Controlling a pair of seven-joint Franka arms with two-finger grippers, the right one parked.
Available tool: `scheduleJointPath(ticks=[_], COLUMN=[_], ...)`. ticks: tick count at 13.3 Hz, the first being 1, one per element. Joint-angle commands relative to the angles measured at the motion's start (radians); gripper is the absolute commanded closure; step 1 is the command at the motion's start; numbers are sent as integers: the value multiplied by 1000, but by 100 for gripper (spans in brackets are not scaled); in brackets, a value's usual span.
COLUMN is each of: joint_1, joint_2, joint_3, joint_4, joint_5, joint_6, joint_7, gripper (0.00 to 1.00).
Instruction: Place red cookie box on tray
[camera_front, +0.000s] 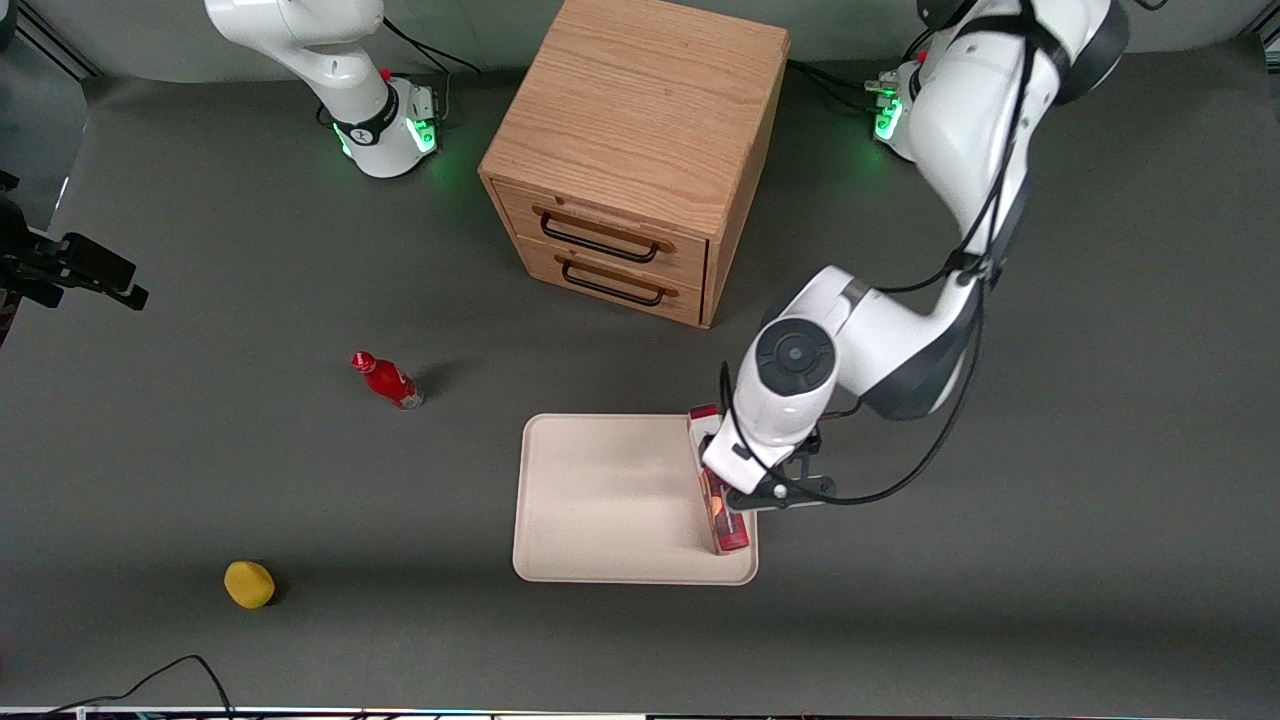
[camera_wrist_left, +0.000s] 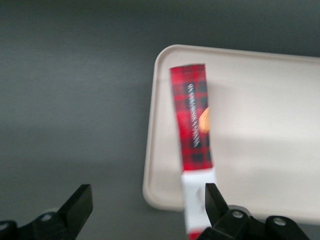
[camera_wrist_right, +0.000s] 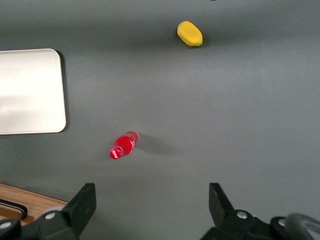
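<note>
Grey table carrying all items. Wooden two-drawer cabinet, drawers shut with black handles, set farther from the front camera than the tray. Cream-beige tray lying flat in front of the cabinet, its bare surface mostly unoccupied. Working arm reaching down over the tray's edge toward the working arm's end of the table, its white wrist housing covering the middle of the box in the front view. Red cookie box lying lengthwise on the tray along that edge, tartan end nearer the front camera, white label end just beside one finger. Claw well above the box with fingers spread wide, one over the label end, the other over bare table off the tray; nothing gripped. Small red bottle standing toward the parked arm's end, well apart from the tray. Yellow lemon-like object nearer the front camera than the bottle.
</note>
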Motion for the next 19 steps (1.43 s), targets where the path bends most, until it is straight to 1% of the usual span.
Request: scheduleJointPath(ticks=[1, 3, 5, 7, 8, 10, 11, 12, 13, 14, 15, 16, 18, 19], joint_1=[47, 81, 92, 92, 90, 90, 92, 92, 93, 112, 168, 202, 245, 300], joint_2=[-207, -316, -435, -552, -606, -718, -744, -770, -798, -807, -815, -815, -813, -813], joint_3=[22, 29, 93, 185, 229, 301, 331, 393, 448, 481, 481, 467, 444, 394], joint_4=[-161, -230, -336, -448, -505, -615, -635, -660, -669, -669, -672, -671, -666, -666], joint_5=[-41, -80, -110, -185, -197, -202, -199, -199, -199, -199, -199, -197, -184, -180], joint_6=[-108, -181, -193, -186, -181, -178, -193, -202, -216, -233, -239, -239, -236, -235], joint_7=[136, 193, 275, 403, 447, 539, 567, 605, 689, 759, 805, 816, 818, 818], gripper=[0, 0, 0, 0, 0, 0, 0, 0, 0, 0, 0, 0, 0, 0])
